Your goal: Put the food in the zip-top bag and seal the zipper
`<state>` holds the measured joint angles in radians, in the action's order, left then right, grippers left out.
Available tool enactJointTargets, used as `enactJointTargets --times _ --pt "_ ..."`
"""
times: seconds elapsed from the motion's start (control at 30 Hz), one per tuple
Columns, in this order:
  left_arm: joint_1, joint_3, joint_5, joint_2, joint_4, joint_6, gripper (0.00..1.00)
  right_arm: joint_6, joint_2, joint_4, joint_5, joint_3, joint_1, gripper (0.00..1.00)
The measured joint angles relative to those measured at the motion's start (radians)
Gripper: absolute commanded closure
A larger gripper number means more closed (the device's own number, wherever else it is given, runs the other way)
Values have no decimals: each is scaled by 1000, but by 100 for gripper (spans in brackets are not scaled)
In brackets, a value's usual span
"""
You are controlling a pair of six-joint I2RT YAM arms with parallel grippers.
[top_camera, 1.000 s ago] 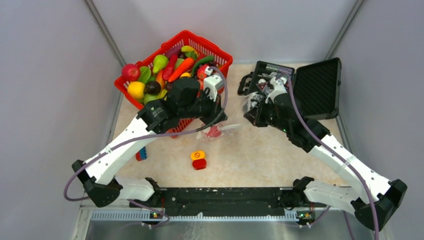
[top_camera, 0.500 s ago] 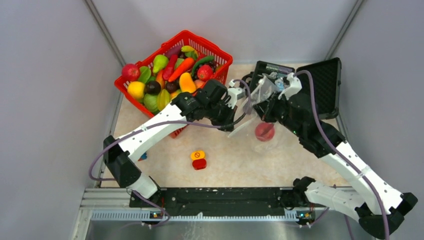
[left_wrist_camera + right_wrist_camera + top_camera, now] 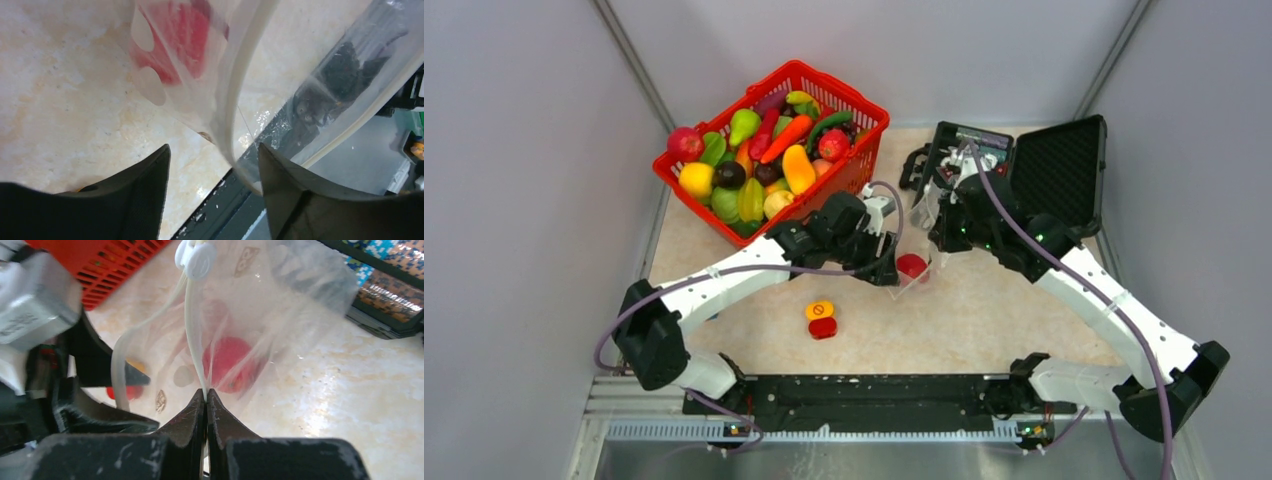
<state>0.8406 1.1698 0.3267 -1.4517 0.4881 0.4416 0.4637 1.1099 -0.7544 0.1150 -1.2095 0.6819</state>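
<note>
- The zip-top bag (image 3: 919,275) is over the table (image 3: 984,320), just off the red basket (image 3: 844,88) on its near side, between the basket and the black case (image 3: 1059,170). Whether its lower end touches the table cannot be told.
- One red piece of food (image 3: 911,265) is inside the bag and shows through the clear plastic in both wrist views.
- The zipper (image 3: 192,340) is parted along most of its length. Its two whitish strips meet at a white slider (image 3: 196,257) at the end nearer the basket.
- The right end effector (image 3: 205,395) is closed, pinching one zipper strip between its fingertips.
- The left end effector (image 3: 212,185) is on the basket side of the bag. Its fingers are spread wide, and the bag's rim strip passes between them without being clamped.
- The rest of the food (image 3: 764,150) is heaped in the red basket: red, orange, yellow, green and dark pieces.
- The black case lies open, beyond the bag from the basket.
- A small orange-and-red button block (image 3: 821,320) is on the table, nearer the arm bases than the basket and apart from the bag.
</note>
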Motion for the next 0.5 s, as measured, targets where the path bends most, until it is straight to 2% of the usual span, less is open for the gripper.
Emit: enactJointTargets --times 0.03,0.07,0.3,0.5 --pt "0 -1 -11 4 -5 5 5 -10 13 -21 11 -12 0 100" --pt "0 -1 -23 13 -11 4 2 -19 23 -41 23 -25 0 100" --pt "-1 -1 -136 171 -56 -48 1 -34 35 -80 62 -50 0 100" --pt "-11 -1 -351 352 -113 -141 1 -24 33 -47 47 -36 0 100"
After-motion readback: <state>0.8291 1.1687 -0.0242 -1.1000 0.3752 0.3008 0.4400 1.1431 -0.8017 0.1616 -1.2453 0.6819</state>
